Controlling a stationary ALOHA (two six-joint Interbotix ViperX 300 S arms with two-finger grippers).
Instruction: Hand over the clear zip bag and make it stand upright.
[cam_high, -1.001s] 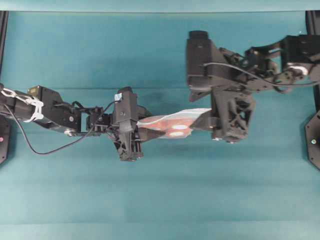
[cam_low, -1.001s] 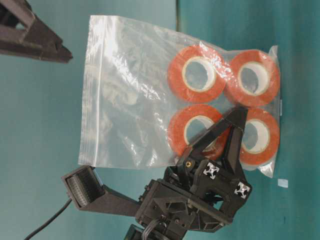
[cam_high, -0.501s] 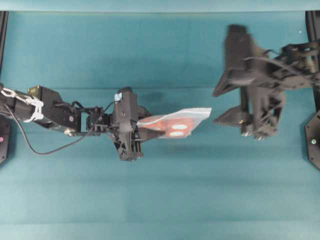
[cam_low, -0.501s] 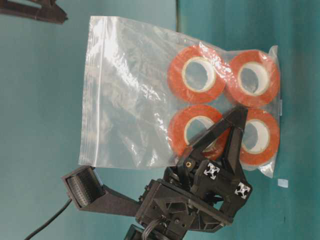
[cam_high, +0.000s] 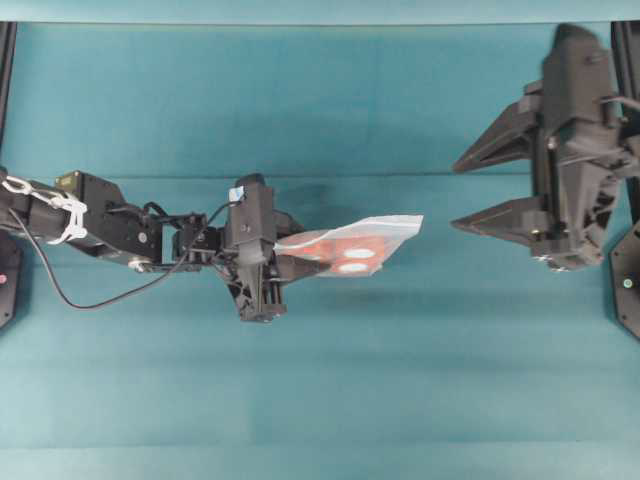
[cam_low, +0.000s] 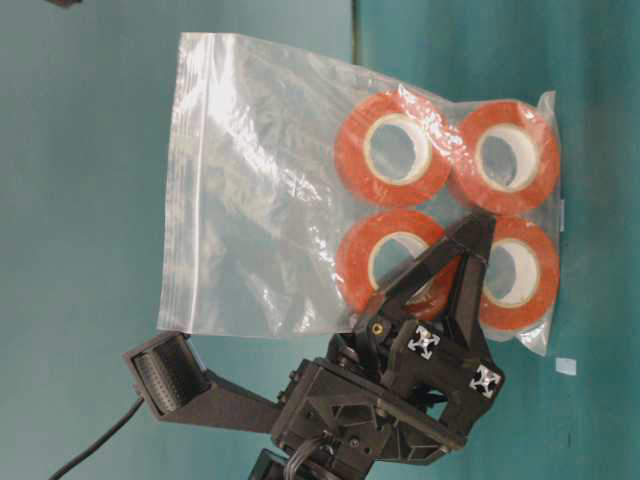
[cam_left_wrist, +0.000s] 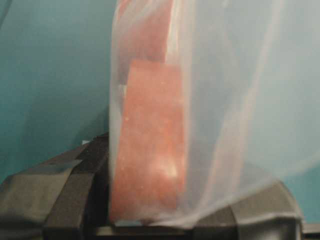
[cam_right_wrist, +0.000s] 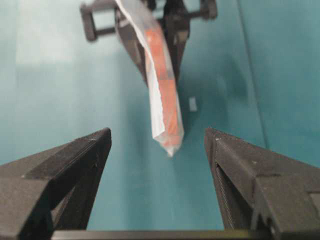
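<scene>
Bag: the clear zip bag (cam_high: 350, 245) hangs above the teal table (cam_high: 320, 380), clear of the surface, near the middle of the overhead view.
Contents: four orange-red tape rolls (cam_low: 395, 148) with white cores sit in a two-by-two group at one end of the bag; the other end, with the zip strip (cam_low: 180, 180), is empty crinkled plastic.
Left gripper: the left gripper (cam_high: 283, 256) is clamped on the bag at the roll end, its jaws narrow; in the table-level view the fingers (cam_low: 470, 265) cross one of the rolls, and the left wrist view shows a roll edge-on between the jaws.
Right gripper: the right gripper (cam_high: 480, 190) stands at the right edge of the overhead view, well apart from the bag, jaws spread wide and holding nothing.
Right wrist view: the bag (cam_right_wrist: 162, 85) shows edge-on between the two spread fingers (cam_right_wrist: 65, 170), far ahead of them, with the left gripper (cam_right_wrist: 150, 30) behind it.
Table: a small pale scrap (cam_right_wrist: 192, 104) lies on the cloth near the bag.
</scene>
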